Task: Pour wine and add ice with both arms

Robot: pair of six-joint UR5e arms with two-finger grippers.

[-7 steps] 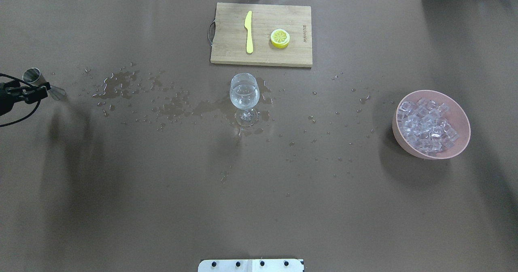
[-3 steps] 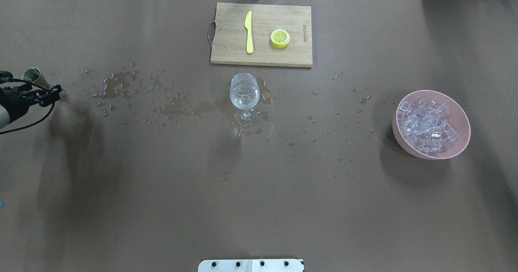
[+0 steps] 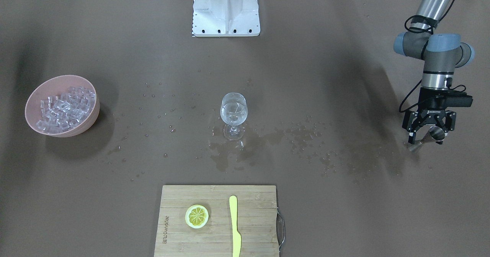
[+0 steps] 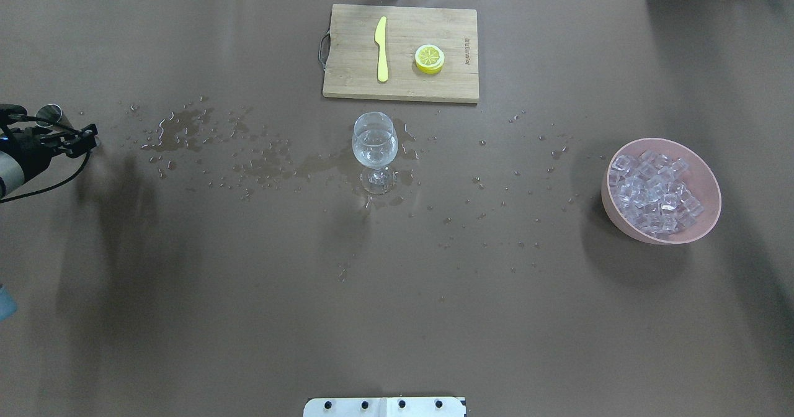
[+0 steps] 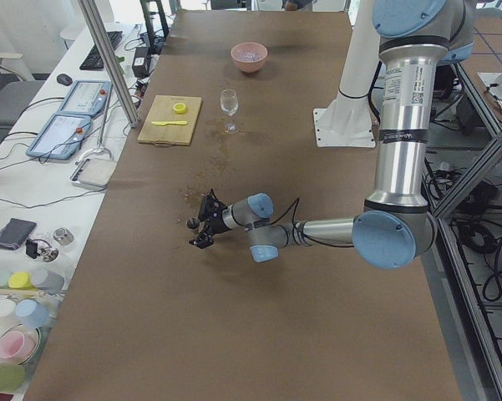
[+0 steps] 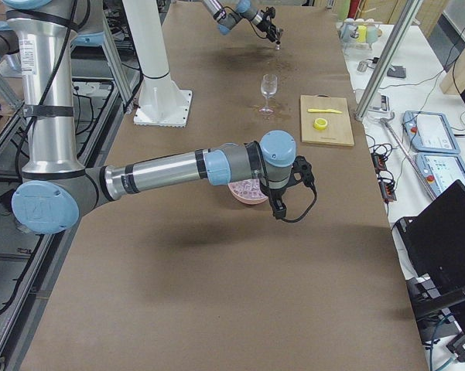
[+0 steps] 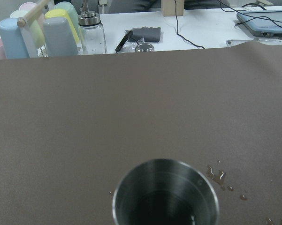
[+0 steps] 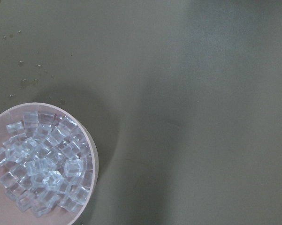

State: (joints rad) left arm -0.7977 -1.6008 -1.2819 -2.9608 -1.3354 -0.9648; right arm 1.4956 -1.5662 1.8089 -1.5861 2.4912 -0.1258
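Observation:
A wine glass [image 4: 374,144] stands mid-table with a little clear wine in it; it also shows in the front view [image 3: 234,111]. A pink bowl [image 4: 707,178] at the right holds a heap of clear ice cubes [image 4: 654,193], also seen in the right wrist view [image 8: 40,164]. My left gripper [image 3: 427,136] is closing around a steel jigger [image 3: 436,132] close over the table's far left; the jigger's open mouth [image 7: 165,197] faces the left wrist camera. My right gripper [image 6: 278,209] hangs above the table beside the bowl; it is open.
A wooden cutting board [image 4: 347,76] at the back centre carries a yellow knife [image 4: 381,48] and a lemon slice [image 4: 429,58]. Spilled drops and puddles [image 4: 186,131] run from the left gripper to the glass. The white pedestal [image 3: 226,8] stands at the robot's side.
My left gripper has shifted slightly right; the jigger's lower end, once sticking out to the right, is now hidden by the fingers.

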